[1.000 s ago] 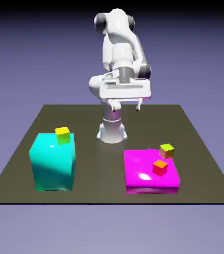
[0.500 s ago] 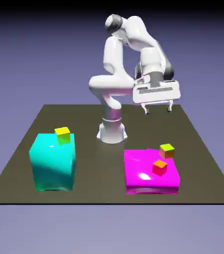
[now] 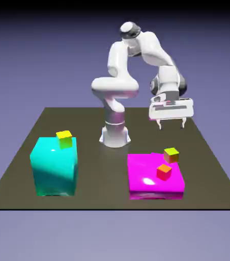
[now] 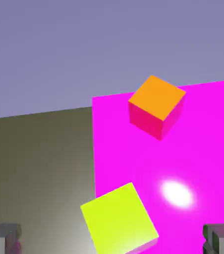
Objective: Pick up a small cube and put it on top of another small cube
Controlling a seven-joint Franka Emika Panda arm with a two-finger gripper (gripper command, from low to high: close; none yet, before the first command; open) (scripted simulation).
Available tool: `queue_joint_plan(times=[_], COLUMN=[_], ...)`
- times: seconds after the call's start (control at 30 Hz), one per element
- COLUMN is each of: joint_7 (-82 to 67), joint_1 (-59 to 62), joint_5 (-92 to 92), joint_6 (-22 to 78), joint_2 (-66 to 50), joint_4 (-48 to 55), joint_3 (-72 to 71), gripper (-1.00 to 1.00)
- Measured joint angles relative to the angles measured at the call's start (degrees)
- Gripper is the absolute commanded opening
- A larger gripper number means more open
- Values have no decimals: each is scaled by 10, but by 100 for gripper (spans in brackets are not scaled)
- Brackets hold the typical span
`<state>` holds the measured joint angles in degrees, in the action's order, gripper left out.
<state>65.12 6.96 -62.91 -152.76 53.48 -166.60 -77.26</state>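
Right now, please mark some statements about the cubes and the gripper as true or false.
1. The gripper is open. True.
2. The orange-topped cube is on the cyan block. False: it is on the magenta block.
3. The yellow-topped cube is on the cyan block. True.
4. The gripper holds the yellow-green-topped cube. False: nothing is between its fingertips.
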Motion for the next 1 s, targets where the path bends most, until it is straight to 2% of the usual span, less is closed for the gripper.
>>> queue_joint_plan(times=[0.5,0.57,0.8,0.83,1.0], joint_7=[91,92,-7,-17,24], joint_1=[31,31,145,157,108], joint_5=[-254,-256,-430,-448,-374], joint_6=[86,86,99,101,95], joint_2=[84,85,168,177,141], joint_4=[-23,-23,48,55,25], joint_3=[-311,-314,-450,-464,-406], gripper=[0,0,0,-100,-100])
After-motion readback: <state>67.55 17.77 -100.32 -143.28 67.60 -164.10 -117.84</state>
